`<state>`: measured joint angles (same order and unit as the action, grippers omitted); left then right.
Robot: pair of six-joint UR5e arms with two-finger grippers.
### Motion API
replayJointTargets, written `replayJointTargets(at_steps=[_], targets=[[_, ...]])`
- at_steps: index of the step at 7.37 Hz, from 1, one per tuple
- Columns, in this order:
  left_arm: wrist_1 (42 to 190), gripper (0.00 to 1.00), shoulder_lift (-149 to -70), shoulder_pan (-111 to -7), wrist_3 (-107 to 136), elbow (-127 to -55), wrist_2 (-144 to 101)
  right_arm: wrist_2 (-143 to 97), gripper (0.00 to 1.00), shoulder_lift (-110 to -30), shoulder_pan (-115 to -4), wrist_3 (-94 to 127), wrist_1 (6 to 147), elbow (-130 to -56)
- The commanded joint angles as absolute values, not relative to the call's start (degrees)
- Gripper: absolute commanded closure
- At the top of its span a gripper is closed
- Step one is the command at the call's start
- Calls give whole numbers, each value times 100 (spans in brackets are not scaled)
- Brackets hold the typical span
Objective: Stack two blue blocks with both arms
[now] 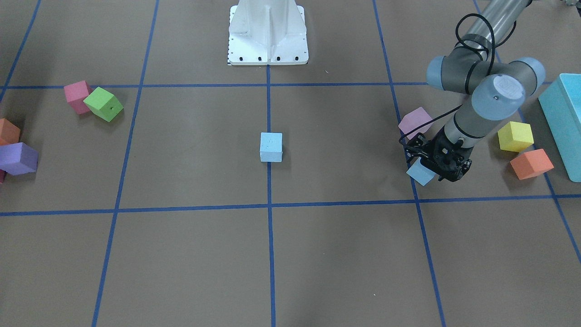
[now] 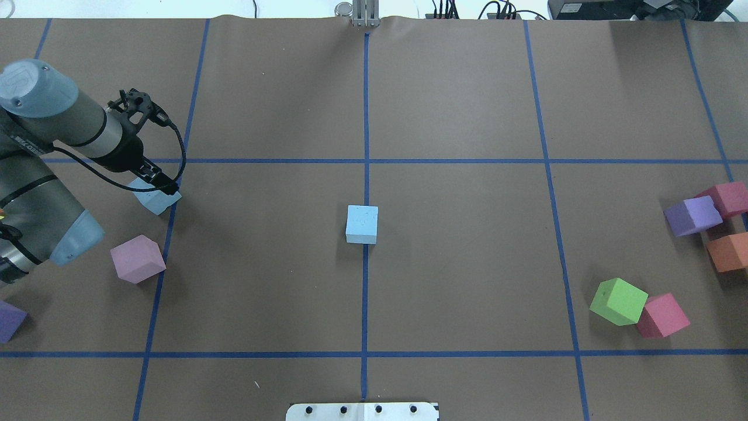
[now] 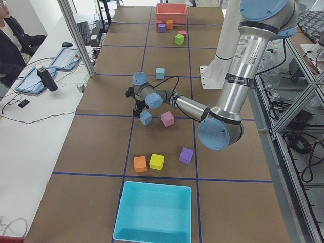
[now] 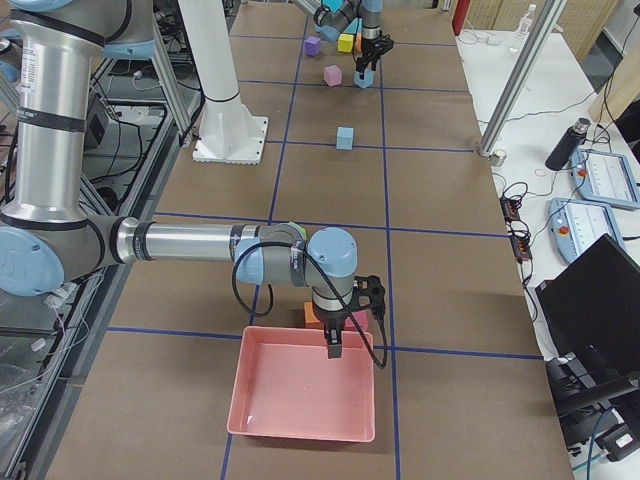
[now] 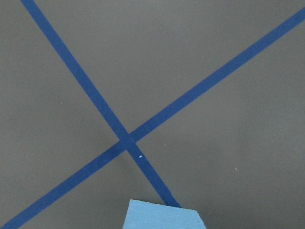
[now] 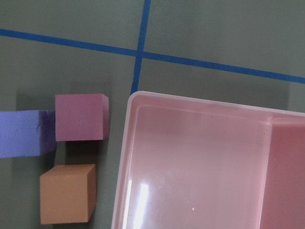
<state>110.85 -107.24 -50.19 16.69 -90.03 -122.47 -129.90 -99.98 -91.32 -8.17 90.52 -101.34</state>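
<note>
**Left arm on one blue block, the other waiting at the centre**

From the operators' side, the left gripper [image 1: 431, 164] is down at the table with its fingers open over a blue block [image 1: 420, 173], which pokes out below the black fingers, close to a blue tape line. A pink-lilac cube [image 1: 415, 121] sits just behind it. The second blue block [image 1: 271, 146] stands alone on the centre line, well apart. A yellow cube [image 1: 515, 136] and an orange cube [image 1: 531, 163] lie near the turquoise bin [image 1: 563, 122].

From over the robot's shoulders, the left gripper [image 2: 153, 178] covers part of the blue block [image 2: 156, 200], and the centre block [image 2: 362, 223] rests on the middle tape line. A green cube [image 2: 618, 301] touches a red cube [image 2: 662, 316] far off on the other side.

From the left end, the block [image 3: 146, 118] sits under the near arm's gripper [image 3: 138, 110].

From the right end, the right gripper [image 4: 334, 347] hangs over the pink tray [image 4: 305, 392]; I cannot tell how its fingers stand.

The left wrist camera shows the blue block's top [image 5: 164, 215] at the lower edge, with crossing tape lines beyond.

The right wrist camera shows the tray rim [image 6: 200, 102] beside a magenta cube [image 6: 81, 117].
</note>
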Motion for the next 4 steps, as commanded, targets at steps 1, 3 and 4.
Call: replayJointTargets(at_steps=[1, 3, 4], targets=[[11092, 3, -10731, -5010, 1661, -8851, -12261, -12990, 0, -10019, -9132, -817, 9044, -10134], [11092, 33, -10740, -4992, 1670, -8763, -12269, -12990, 0, -10019, -9132, -809, 9027, -10108], [11092, 51, -10740, -4992, 1679, -8780, -12270, -12999, 0, -10011, -9132, -809, 9026, -10107]])
